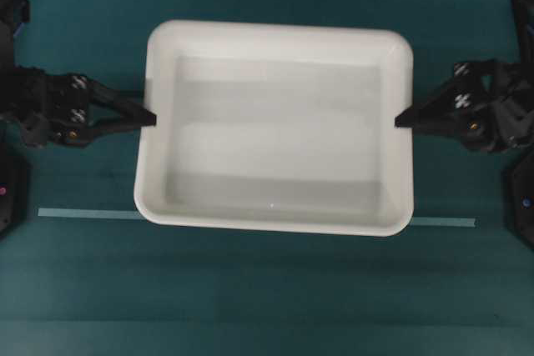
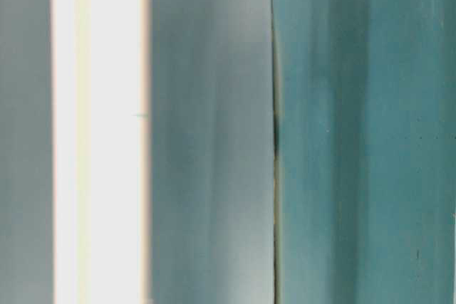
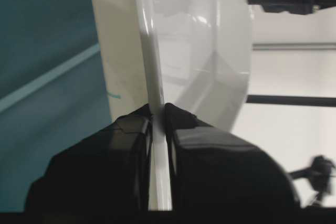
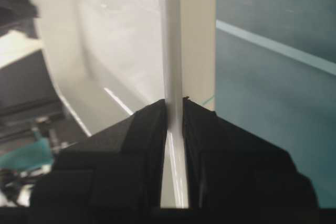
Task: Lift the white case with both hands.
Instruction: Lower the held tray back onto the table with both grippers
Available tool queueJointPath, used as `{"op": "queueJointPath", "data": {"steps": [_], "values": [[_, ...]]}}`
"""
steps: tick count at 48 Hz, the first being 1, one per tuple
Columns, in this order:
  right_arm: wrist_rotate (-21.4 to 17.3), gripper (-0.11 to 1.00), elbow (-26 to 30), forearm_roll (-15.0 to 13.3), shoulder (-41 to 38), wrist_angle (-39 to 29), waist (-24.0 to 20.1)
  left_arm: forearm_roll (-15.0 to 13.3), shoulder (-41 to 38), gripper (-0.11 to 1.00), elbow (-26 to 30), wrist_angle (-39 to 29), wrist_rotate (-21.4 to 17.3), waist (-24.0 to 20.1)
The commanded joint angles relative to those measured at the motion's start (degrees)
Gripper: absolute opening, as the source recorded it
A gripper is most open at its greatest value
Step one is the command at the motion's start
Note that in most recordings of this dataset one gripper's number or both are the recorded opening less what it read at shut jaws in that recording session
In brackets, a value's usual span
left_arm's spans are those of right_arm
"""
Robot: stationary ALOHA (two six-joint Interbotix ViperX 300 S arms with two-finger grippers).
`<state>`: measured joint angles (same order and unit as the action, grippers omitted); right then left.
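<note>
Left tool [image 1: 150, 117] pinches white case [image 1: 275, 135] rim at 9 o'clock | right tool [image 1: 400, 119] pinches rim at 3 o'clock | case spans centre of green table [image 1: 267, 306] | risk: thin-rim grips, uneven rise could tilt or slip case free.

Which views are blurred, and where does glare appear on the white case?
Table-level view: wholly blurred, only vertical pale and teal bands. Overhead view: sharp, evenly lit white case. Left wrist view: bright streaks on its rim, background overexposed. Right wrist view: glare along the rim, right gripper in dark silhouette.
</note>
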<state>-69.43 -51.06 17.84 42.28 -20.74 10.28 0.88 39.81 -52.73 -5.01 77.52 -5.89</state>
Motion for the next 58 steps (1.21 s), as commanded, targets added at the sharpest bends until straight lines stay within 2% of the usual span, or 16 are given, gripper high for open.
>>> {"op": "queueJointPath", "data": {"steps": [1,16,23,33,43,58], "values": [[0.2,0.12,0.0,0.2,-2.5,1.1,-0.8,0.2,-2.5,0.06,0.4,-0.2,-0.1,0.1],[0.5,0.11,-5.2,0.1,-7.6,4.5,-1.7,0.2,-5.3,0.06,-3.2,-3.3,-0.1,-0.6],[1.9,0.11,-5.7,0.1,-10.4,5.6,-1.9,0.2,-7.6,0.06,-4.9,-3.4,0.2,-1.0],[3.0,0.11,-6.2,0.1,-15.4,6.3,-1.9,0.2,-12.0,0.06,-6.2,-3.2,2.8,-1.4],[3.1,0.11,-7.1,0.1,-19.7,8.5,-1.9,0.3,-15.8,0.06,-6.7,-3.2,2.8,-1.4],[5.2,0.11,-8.1,0.1,-24.2,9.1,-1.9,0.2,-20.3,0.06,-7.8,-3.1,3.1,-1.4]]}}
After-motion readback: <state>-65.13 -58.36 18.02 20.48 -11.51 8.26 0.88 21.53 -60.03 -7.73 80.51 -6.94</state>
